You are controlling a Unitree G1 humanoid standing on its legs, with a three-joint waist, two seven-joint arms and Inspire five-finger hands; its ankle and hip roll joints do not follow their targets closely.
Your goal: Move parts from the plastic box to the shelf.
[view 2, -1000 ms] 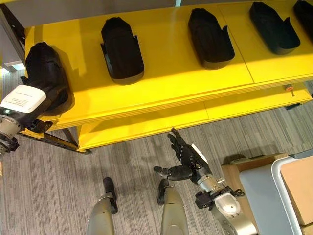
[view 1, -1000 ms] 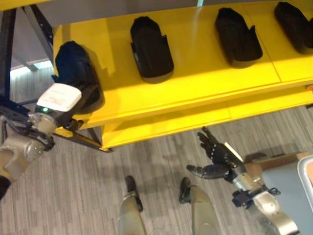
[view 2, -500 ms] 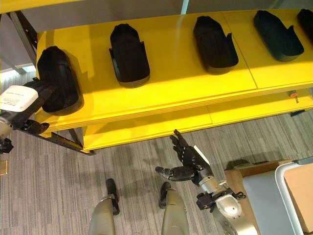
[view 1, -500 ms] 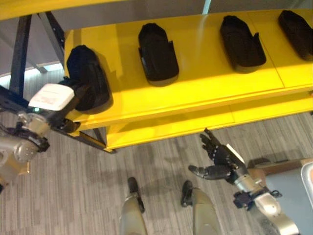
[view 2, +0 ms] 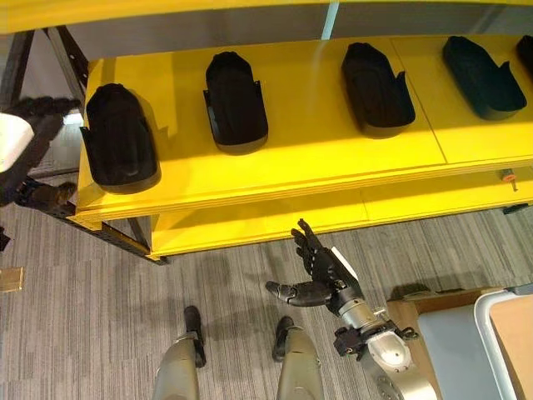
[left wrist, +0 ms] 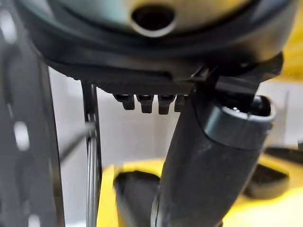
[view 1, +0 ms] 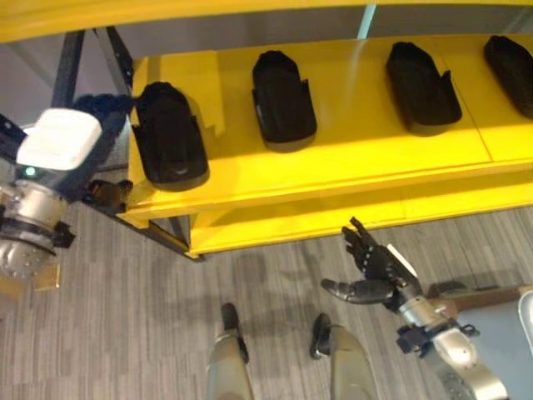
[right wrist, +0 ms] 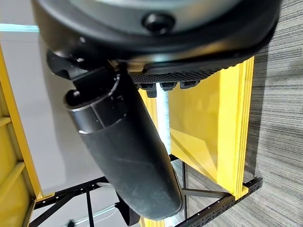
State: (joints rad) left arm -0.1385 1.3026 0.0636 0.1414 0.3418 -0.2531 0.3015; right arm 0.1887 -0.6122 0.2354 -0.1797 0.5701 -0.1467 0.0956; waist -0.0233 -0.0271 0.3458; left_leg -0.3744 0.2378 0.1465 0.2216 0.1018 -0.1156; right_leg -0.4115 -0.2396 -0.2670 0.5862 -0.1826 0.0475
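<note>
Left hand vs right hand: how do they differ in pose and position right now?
The left hand is up at shelf height, just off the left end of the yellow shelf, beside the leftmost black part. The right hand hangs low over the floor, in front of the shelf. The right hand's fingers are spread open, thumb out to the side; the left hand's fingers look loosely extended toward the shelf's end. Both are dark and hold nothing.
</note>
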